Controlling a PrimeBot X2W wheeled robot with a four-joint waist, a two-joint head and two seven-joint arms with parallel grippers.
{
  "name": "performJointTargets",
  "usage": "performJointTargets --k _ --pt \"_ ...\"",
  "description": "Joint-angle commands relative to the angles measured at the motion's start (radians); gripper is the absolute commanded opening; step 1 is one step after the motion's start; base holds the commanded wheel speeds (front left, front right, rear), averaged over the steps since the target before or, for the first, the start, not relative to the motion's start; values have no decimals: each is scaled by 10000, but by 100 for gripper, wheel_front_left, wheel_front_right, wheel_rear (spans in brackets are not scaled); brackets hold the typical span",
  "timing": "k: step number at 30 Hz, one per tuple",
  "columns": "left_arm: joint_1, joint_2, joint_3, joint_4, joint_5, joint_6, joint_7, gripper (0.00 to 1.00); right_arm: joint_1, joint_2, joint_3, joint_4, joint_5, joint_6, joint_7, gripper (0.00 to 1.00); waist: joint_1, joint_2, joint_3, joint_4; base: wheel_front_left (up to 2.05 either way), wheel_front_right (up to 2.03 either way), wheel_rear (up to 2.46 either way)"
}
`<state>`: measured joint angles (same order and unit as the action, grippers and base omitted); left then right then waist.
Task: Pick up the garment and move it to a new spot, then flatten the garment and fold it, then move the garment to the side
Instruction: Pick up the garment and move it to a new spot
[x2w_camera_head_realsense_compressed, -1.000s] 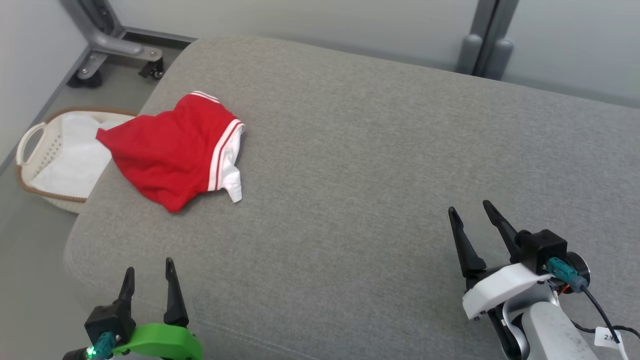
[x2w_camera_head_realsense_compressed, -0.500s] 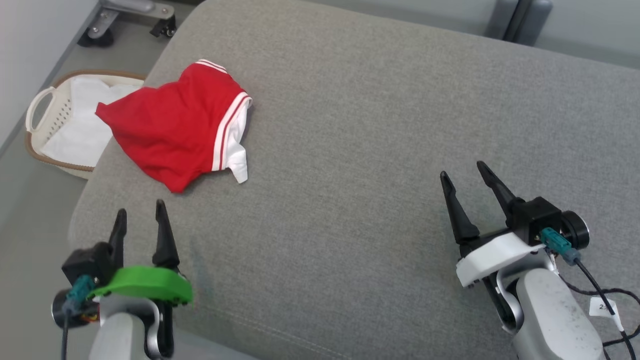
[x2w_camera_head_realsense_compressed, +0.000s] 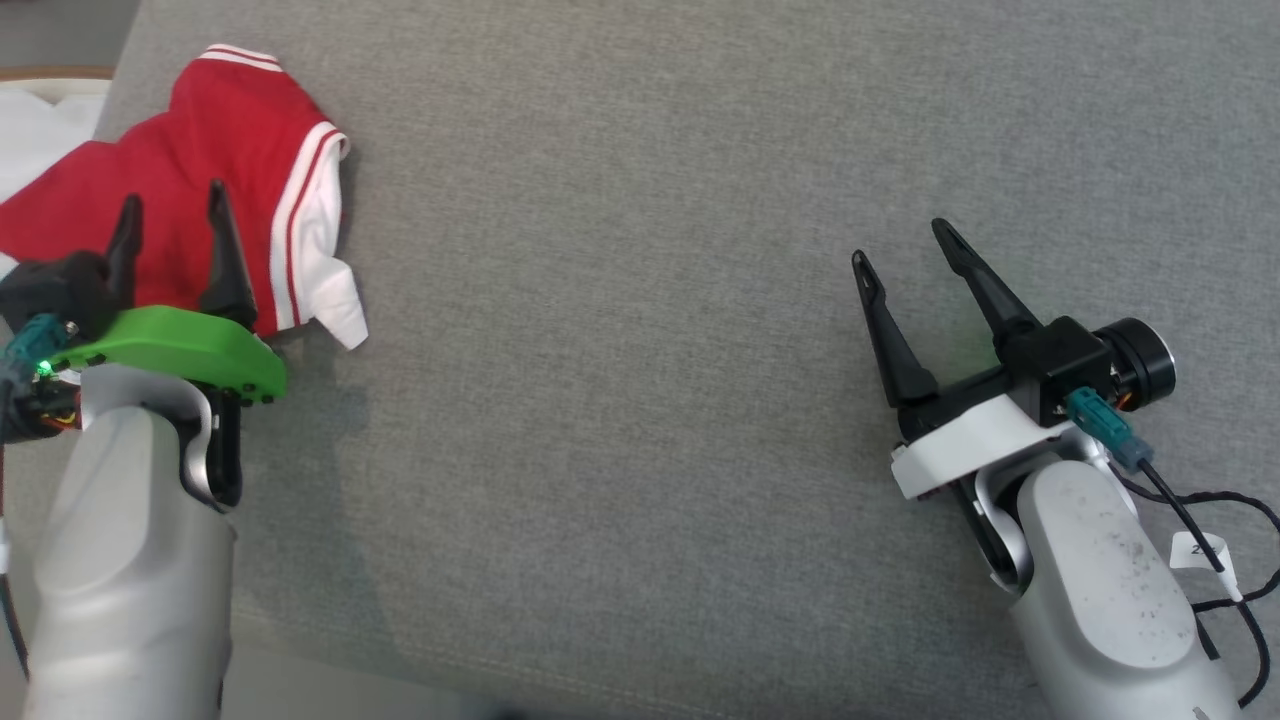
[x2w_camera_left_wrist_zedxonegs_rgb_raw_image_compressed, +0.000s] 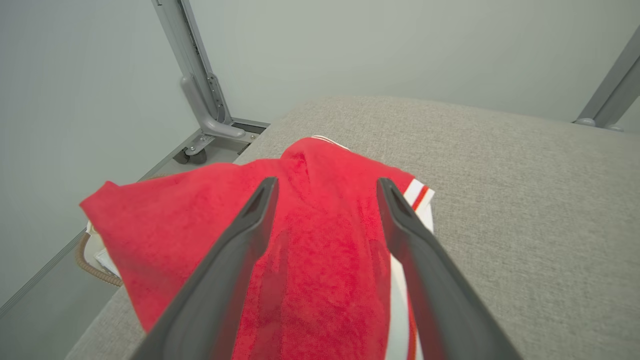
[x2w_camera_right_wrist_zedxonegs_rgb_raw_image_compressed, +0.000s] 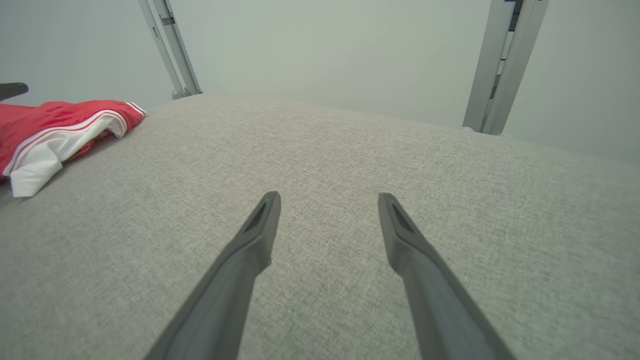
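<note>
1. A wide grey cushion (x2w_camera_head_realsense_compressed: 640, 250) spreads before me, with a pale wall and grey metal posts (x2w_camera_left_wrist_zedxonegs_rgb_raw_image_compressed: 197, 92) behind it.
2. The red garment (x2w_camera_head_realsense_compressed: 250, 130), trimmed in white stripes, lies rumpled at the cushion's far left corner, one red flap reaching past the edge.
3. Just beyond that edge sits a basket (x2w_camera_head_realsense_compressed: 55, 72) with a brown rim. White cloth (x2w_camera_head_realsense_compressed: 40, 135) lies in it, and the garment's overhang hides part of it.
4. My left gripper (x2w_camera_head_realsense_compressed: 172, 195) is over the garment, fingers spread and holding nothing. I cannot tell whether the tips touch the cloth.
5. My right gripper (x2w_camera_head_realsense_compressed: 899, 240) is well apart from it over bare cushion, fingers likewise spread and empty.
</note>
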<state>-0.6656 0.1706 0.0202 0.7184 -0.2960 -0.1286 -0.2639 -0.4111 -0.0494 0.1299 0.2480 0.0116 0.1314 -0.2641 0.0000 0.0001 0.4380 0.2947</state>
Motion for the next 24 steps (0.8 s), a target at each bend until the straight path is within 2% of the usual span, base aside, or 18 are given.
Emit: performJointTargets --k 1,4,8,9,10,13,17,20,24 --pt "-416 265 -115 428 -201 -15 -5 100 -198 -49 41 -68 -13 -15 -3 100 0 -1 720 -770 0 0 0" --pt "-1036 579 -423 1774 -650 -18 229 100 -249 -47 38 -97 -21 -15 -3 100 0 -1 868 -1010 0 0 0" --pt "-1413 717 -758 3213 -1178 -18 965 100 -271 -44 -41 -97 -21 -15 -3 100 0 -1 877 -1250 0 0 0" --pt "-1436 689 -862 3427 -1249 -20 1048 74 -253 -45 -81 -85 2 -15 -3 100 0 -1 855 -1285 0 0 0" --pt "-1391 629 -963 3591 -1329 -20 955 0 -205 -46 -123 -69 30 -15 -3 100 0 -1 792 -1315 0 0 0" --pt "-1265 712 -1183 3860 -1511 -23 621 0 -24 -44 -180 4 103 -15 -3 100 0 -1 561 -1376 0 0 0" --pt "-1322 1073 -1228 3381 -1345 -23 51 0 135 -40 -254 77 326 -15 -3 100 0 -1 72 -1432 0 0 0" --pt "-1279 1205 -991 2006 -1025 49 -32 0 299 -38 -276 100 560 -15 -3 100 0 -1 -387 -1535 0 0 0" --pt "-721 1001 -836 36 -559 30 -11 0 581 -39 -253 185 889 -15 -3 100 0 -1 -969 -1826 0 0 0"
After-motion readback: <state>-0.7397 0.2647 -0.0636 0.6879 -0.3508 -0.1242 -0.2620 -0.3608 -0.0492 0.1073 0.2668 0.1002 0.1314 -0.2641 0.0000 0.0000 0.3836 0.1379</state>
